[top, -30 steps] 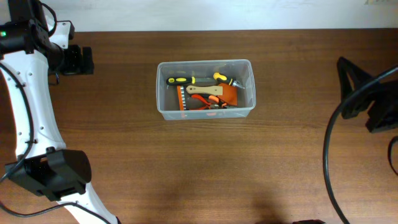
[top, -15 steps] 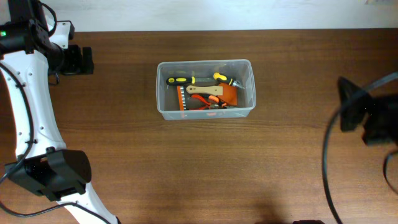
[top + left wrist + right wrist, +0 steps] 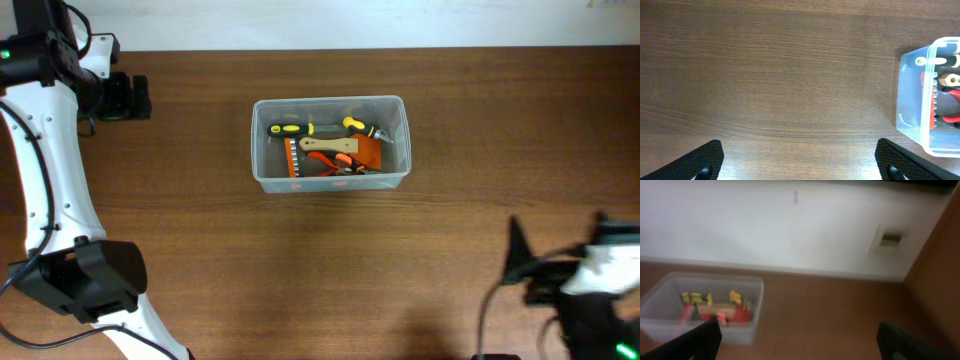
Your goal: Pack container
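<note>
Found the container upright on the brown table, already holding a small heap of hand tools. Picked out a yellow-and-black screwdriver along its far wall, a wooden-handled tool nearer its middle, and red-handled pliers toward its near wall. Saw nothing loose on the wood around the container, so judged the packing done or close to it.

Spotted the left gripper well to the left of the container, hovering over bare wood with its jaws spread wide and nothing between them. Caught only the container's left end at the right edge of that wrist view. Read the pose as parked: far enough off to leave the container undisturbed, yet facing it.

Located the right gripper well to the right of the container and on its near side, tilted up enough to take in the pale wall behind the container. Made out, despite heavy blur, two dark fingertips far apart with nothing held. Took that raised angle as the pose of an arm not aimed at picking anything up.

Could not tell from any view whether a lid belonged to the container, nor whether more tools waited out of sight.
</note>
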Controlling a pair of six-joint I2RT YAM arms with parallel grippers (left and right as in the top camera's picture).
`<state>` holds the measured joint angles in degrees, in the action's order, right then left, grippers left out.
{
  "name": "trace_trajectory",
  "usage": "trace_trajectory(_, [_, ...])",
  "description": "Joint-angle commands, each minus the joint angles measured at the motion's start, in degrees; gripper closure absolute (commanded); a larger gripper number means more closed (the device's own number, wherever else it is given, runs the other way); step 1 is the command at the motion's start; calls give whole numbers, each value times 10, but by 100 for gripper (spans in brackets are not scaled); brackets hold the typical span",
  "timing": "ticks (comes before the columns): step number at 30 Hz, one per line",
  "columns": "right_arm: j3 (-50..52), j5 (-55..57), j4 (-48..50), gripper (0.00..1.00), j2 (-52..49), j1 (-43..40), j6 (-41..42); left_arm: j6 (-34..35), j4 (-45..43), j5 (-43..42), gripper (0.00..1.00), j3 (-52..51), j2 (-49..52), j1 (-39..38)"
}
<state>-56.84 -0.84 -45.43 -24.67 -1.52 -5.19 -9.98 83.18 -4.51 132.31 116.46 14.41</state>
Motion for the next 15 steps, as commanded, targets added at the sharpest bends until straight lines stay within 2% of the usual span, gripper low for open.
trace_trajectory(1, [119,9,39,1,61,-4,-4,7,0,-6,1,9,-21,1])
trace_trajectory(7, [315,9,121,1,158,-4,-4,7,0,-6,1,9,-21,1])
trace_trajectory(15, [418,9,162,1,219,-4,-4,7,0,-6,1,9,-21,1])
